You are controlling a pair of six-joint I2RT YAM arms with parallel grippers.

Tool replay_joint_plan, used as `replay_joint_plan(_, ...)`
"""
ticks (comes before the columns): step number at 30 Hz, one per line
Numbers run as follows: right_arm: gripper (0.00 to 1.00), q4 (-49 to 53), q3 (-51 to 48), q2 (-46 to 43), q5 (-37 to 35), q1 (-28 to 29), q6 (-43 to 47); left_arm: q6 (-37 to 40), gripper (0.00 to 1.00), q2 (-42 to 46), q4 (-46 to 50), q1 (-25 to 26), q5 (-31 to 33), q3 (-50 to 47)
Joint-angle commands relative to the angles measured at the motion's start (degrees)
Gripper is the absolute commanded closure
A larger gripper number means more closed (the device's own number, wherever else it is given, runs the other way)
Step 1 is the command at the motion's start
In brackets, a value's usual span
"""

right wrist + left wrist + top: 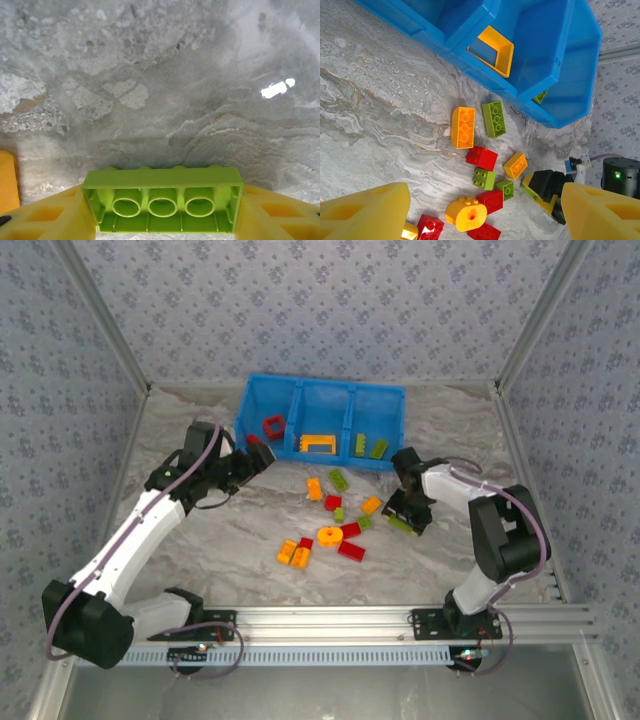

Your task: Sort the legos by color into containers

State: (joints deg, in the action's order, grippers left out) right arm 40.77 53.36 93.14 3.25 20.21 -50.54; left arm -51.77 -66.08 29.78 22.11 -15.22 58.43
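The blue bin point(250, 400) stands at the back with three compartments: a red frame lego point(273, 427) in the left one, an orange frame point(318, 443) in the middle one, green bricks point(379, 448) in the right one. Loose red, orange and green legos point(333, 502) lie in front, among them a round orange one point(329, 536). My right gripper point(405, 515) is down at the table right of the pile. It is shut on a long lime green lego point(162, 177), a finger against each end. My left gripper point(262, 455) hovers by the bin's left front corner, open point(485, 192) with nothing between its fingers.
The bin's front wall point(470, 60) is close ahead of the left gripper. An orange brick point(7, 180) lies just left of the right gripper's fingers. Bare marbled table point(200, 540) stretches left of the pile. Metal frame posts and patterned walls close in the sides.
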Motion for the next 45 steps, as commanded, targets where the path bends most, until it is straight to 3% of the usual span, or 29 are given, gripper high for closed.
replay_joint_plan(1, 0.42, 3.4, 5.8, -4.5, -5.7, 3.3, 3.9, 0.1, 0.21, 0.1, 1.0, -0.2, 0.7, 1.0)
replay_joint_plan(5, 0.41, 9.4, 21.0, -2.0, -12.0, 7.6, 9.7, 0.8, 0.21, -2.8, 4.5, -0.2, 3.0, 2.9)
replay_joint_plan(10, 0.41, 12.0, 40.3, 12.8, -16.2, 6.2, 14.1, 0.1, 0.21, -4.6, 3.0, -0.1, 2.9, 3.8)
replay_joint_plan(22, 0.40, 18.3, 77.6, 41.6, -13.6, 0.1, 17.7, 2.1, 0.21, -2.5, 6.4, -0.3, 4.2, 6.1)
replay_joint_plan(29, 0.39, 18.8, 81.0, 48.6, -12.2, -0.8, 15.8, 2.9, 0.21, -1.8, 7.4, -0.8, 3.9, 6.9)
replay_joint_plan(34, 0.32, 17.8, 82.8, 50.8, -11.8, -1.0, 17.2, 2.9, 0.21, -1.9, 7.7, -0.9, 3.8, 7.6)
replay_joint_plan(45, 0.21, 19.9, 84.8, 51.3, -10.7, -1.2, 18.0, 4.9, 0.21, -3.4, 11.7, -1.1, 3.2, 7.2)
